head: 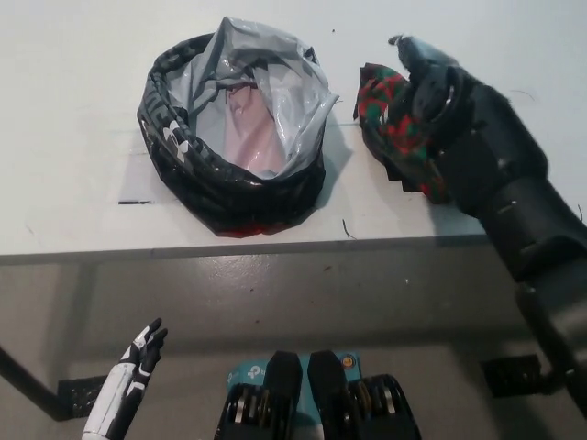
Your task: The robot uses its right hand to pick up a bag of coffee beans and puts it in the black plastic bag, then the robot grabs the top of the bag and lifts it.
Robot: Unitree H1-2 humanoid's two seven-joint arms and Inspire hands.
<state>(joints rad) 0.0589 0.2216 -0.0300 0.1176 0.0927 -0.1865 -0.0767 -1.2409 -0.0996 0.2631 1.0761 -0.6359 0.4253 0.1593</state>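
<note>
Coffee bean bag (396,128), red and green pattern, lies flat on the white table (73,137). Right hand (440,96) sits over its far-right portion, covering much of it; the visible part of the coffee bean bag extends to the hand's left and beneath it. Cannot tell whether the fingers have closed on it or merely rest on top. Black plastic bag (234,137) stands well to the left of the right hand, mouth open and rim rolled down, grey lining showing inside; just beside the coffee bean bag, not touching. Left hand (139,353) hangs below the table edge, lower left, fingers spread, holding nothing.
</note>
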